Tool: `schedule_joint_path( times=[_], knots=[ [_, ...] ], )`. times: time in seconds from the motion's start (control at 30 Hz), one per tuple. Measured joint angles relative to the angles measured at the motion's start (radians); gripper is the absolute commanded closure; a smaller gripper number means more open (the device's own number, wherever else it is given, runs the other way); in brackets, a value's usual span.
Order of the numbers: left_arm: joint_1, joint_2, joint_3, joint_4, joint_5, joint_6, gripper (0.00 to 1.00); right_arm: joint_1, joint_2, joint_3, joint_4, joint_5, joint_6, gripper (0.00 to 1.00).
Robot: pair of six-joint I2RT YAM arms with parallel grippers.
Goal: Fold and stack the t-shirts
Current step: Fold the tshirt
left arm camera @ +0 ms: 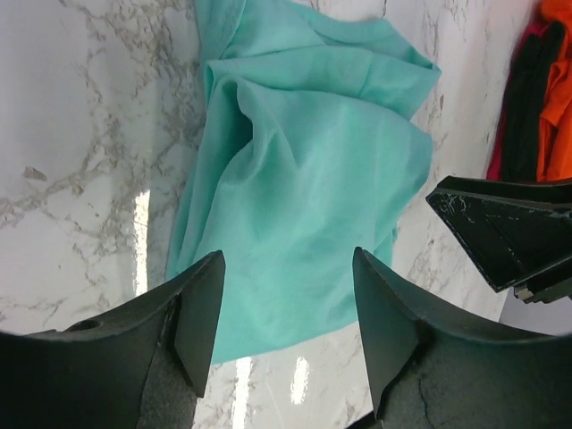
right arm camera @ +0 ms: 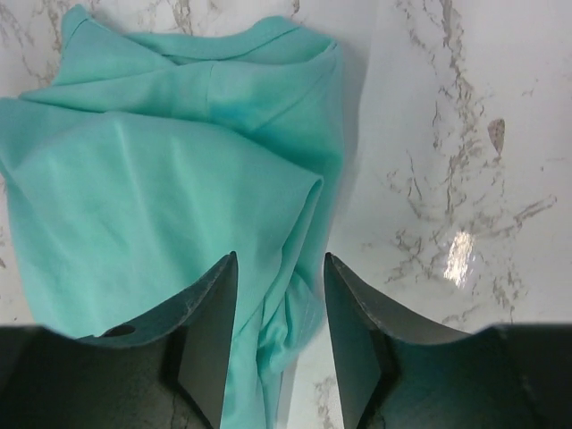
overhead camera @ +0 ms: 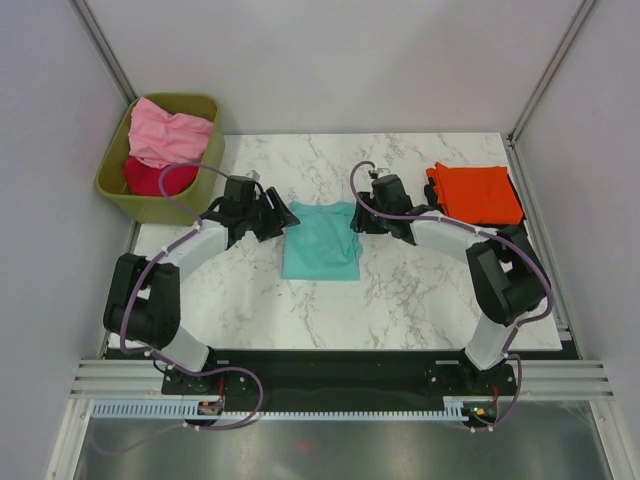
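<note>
A teal t-shirt (overhead camera: 320, 240) lies partly folded and rumpled on the marble table (overhead camera: 400, 290). My left gripper (overhead camera: 283, 218) is at its upper left edge. In the left wrist view this gripper (left arm camera: 288, 259) is open, with the teal t-shirt (left arm camera: 304, 179) hem lying below the gap. My right gripper (overhead camera: 358, 222) is at the upper right edge. It (right arm camera: 280, 259) is open and straddles a bunched fold of the teal t-shirt (right arm camera: 161, 179). An orange t-shirt (overhead camera: 478, 193) lies folded at the back right.
An olive-green bin (overhead camera: 205, 105) at the back left holds a pink t-shirt (overhead camera: 170, 133) over a crimson one (overhead camera: 150, 178). In the left wrist view, black cloth (left arm camera: 532, 98) shows beside the orange t-shirt (left arm camera: 559, 98), and the right gripper's finger (left arm camera: 509, 223) is close by.
</note>
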Motion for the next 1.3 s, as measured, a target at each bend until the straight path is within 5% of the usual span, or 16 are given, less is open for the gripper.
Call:
schedule_joint_path(
  times=[0.17, 0.37, 0.4, 0.47, 0.6, 1.3],
  knots=[
    [0.0, 0.037, -0.019, 0.111, -0.038, 0.011, 0.37, 0.0, 0.102, 0.089, -0.013, 0.042, -0.018, 0.49],
    [0.0, 0.131, -0.019, 0.207, -0.052, 0.035, 0.51, -0.001, 0.167, 0.15, -0.022, 0.061, -0.031, 0.73],
    [0.0, 0.144, -0.016, 0.21, -0.052, 0.038, 0.54, -0.001, 0.17, 0.156, -0.027, 0.061, -0.033, 0.85],
    [0.002, 0.17, -0.005, 0.213, -0.051, 0.044, 0.64, -0.003, 0.176, 0.178, -0.034, 0.056, -0.035, 1.0],
    [0.01, 0.212, 0.024, 0.229, -0.046, 0.055, 0.97, -0.006, 0.191, 0.212, -0.03, 0.032, -0.028, 1.0],
    [0.026, 0.094, -0.014, 0.23, -0.016, 0.055, 0.98, -0.004, 0.062, 0.124, 0.018, -0.042, 0.017, 1.0]
  ],
)
